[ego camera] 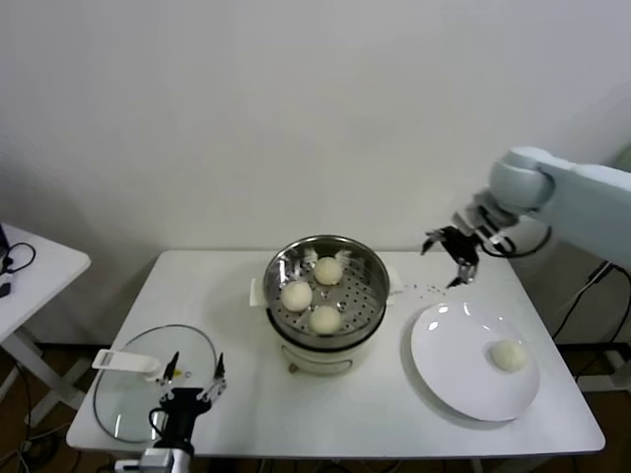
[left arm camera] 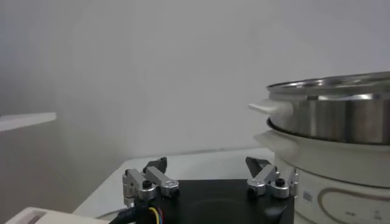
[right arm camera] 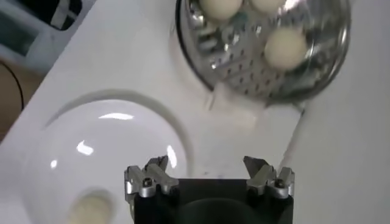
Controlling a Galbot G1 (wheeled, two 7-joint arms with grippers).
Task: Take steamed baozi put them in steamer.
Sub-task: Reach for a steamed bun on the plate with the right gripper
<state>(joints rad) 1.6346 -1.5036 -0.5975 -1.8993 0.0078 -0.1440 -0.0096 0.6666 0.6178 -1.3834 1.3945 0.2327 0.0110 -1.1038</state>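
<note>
I'm looking down on a white table (ego camera: pixel 394 414) set against a plain pale wall, with the corner of a second white table (ego camera: pixel 39 266) off to the far left. The steamer (ego camera: pixel 370 286) sits mid-table, shiny steel on a white base. Three steamed baozi (ego camera: pixel 297 295) lie on its perforated tray, smooth, domed and cream-white. The fourth bun (ego camera: pixel 509 355) rests on the right part of the white plate (ego camera: pixel 454 365), to the right of the steamer. A glass lid (ego camera: pixel 128 394) lies flat at the near left.

My right gripper (ego camera: pixel 455 259) hangs above the table beyond the plate's far edge, jaws spread and holding nothing. Its wrist camera looks straight down, showing the tray's holes and the plate side by side, which the head camera renders less plainly. My left gripper (ego camera: pixel 193 373) is parked at the near left beside the lid, also released; its camera gives only the steamer's side wall and handle, no buns.
</note>
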